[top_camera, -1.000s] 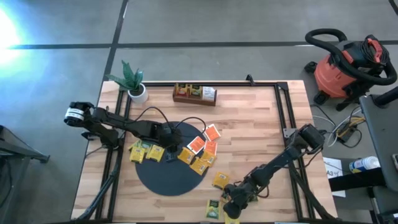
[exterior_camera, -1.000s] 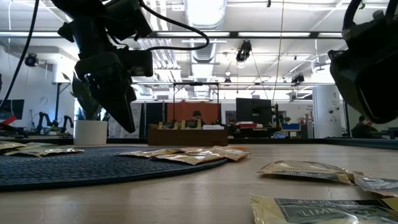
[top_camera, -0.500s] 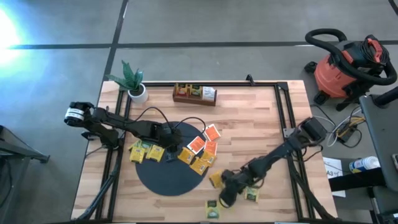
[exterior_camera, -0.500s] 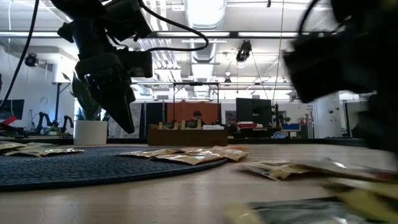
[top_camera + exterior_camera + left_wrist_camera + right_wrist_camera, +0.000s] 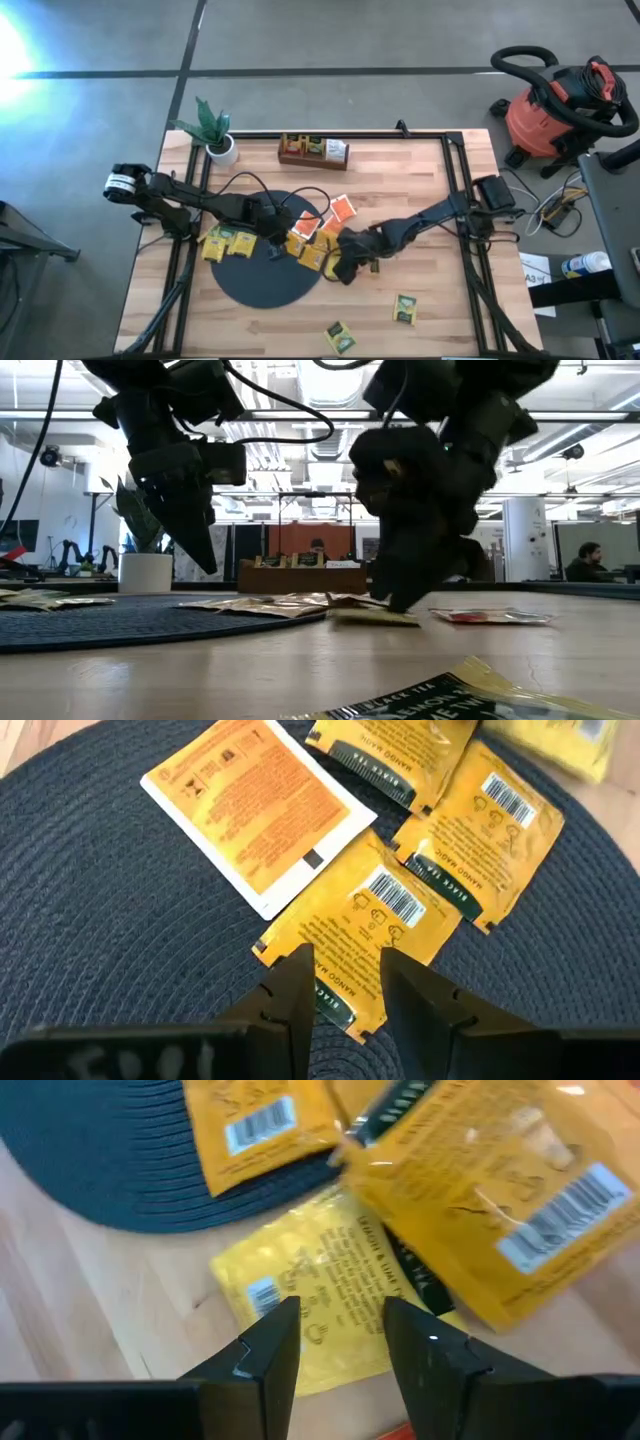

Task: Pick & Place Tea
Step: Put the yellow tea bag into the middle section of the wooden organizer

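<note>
**A robotics lab on an open industrial floor**

A butcher-block wooden table (image 5: 420, 190) on a black metal frame stands on a bare grey concrete floor (image 5: 350, 40). At about two o'clock from the table sits a red-and-black shop vacuum (image 5: 550, 110). Looking level across the tabletop, a wide hall shows exposed ceiling ducts and strip lights (image 5: 330, 380), dark computer monitors, and a seated person (image 5: 590, 560) at three o'clock.

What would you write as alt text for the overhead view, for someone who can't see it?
Two dark robot arms reach over a wooden table: the left claw hovers open above tea packets on a round black mat, and the right claw is open over packets at the mat's right edge. A potted plant and a wooden tray sit at the far edge.
</note>
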Controlling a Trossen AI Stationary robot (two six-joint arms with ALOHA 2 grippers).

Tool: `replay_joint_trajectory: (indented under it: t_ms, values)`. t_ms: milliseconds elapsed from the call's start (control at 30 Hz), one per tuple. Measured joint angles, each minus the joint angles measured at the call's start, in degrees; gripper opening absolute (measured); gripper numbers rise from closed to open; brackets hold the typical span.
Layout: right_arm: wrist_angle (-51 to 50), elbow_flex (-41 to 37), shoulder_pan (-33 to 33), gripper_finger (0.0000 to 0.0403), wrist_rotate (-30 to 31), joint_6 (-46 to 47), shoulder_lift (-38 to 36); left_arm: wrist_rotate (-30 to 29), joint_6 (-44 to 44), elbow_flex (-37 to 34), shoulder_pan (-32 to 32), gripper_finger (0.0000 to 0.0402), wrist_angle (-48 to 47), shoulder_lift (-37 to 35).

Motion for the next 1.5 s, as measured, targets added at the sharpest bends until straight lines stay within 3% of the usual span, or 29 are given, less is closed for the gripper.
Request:
replay_joint_trajectory:
  t_ms: [267, 567, 767, 1133, 1500]
  values:
    - [-7.7, -0.1, 1.1, 0.0146, -4.4, 1.7, 0.0, 0.0, 1.6, 0.0, 0.0, 0.0110, 2.6, 0.0]
    - [-9.9, -0.3, 3.2, 0.0146, 2.2, 8.1, -5.0, 4.4, 1.5, 0.0, 0.1, 0.0110, 14.6, 1.1]
    - [-8.4, -0.9, 0.6, 0.0146, 1.8, 11.6, -4.1, 9.0, -0.9, 1.1, -0.1, 0.0110, 23.7, 7.8]
    - [-6.9, -0.9, 0.1, 0.0146, 2.1, 12.2, -1.3, 15.5, -6.3, 10.9, -4.1, 0.0110, 23.8, 21.9]
    - [-5.8, -1.1, 0.0, 0.0146, 2.8, 11.3, -0.9, 12.6, -8.9, 19.2, -9.2, 0.0110, 24.1, 30.4]
